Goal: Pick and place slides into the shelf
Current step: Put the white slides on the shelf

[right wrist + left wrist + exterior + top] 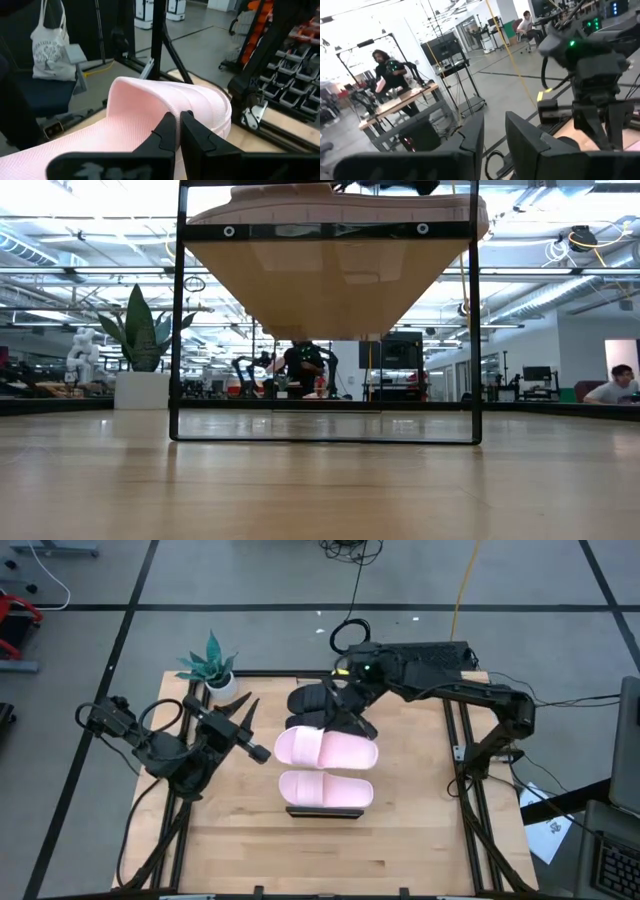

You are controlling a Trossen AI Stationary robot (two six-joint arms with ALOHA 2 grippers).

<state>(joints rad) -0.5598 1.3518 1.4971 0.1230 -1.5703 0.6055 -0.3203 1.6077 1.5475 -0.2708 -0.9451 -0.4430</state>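
Two pale pink slides show side by side, the farther one held up by my right gripper and the nearer one on the shelf. Only the shelf's dark near edge (pixel 325 812) shows under them. In the low view the shelf (pixel 325 280) is seen from below. Black slides (pixel 312 700) lie just beyond the pink ones, partly hidden by my right arm. My right gripper (pixel 358 725) is shut on the farther pink slide. My left gripper (pixel 252 732) is open and empty, left of the pink slides. My right gripper's shut fingertips (pixel 170 125) stand right at the farther pink slide's strap (pixel 165 97), slanting down from the table's far right. They hold the slide. The slide is held above the shelf.
A potted plant (pixel 213 670) stands at the table's far left corner. Bare tabletop (pixel 320 860) lies between the shelf and the near edge. People show in the room beyond the table (pixel 385 75).
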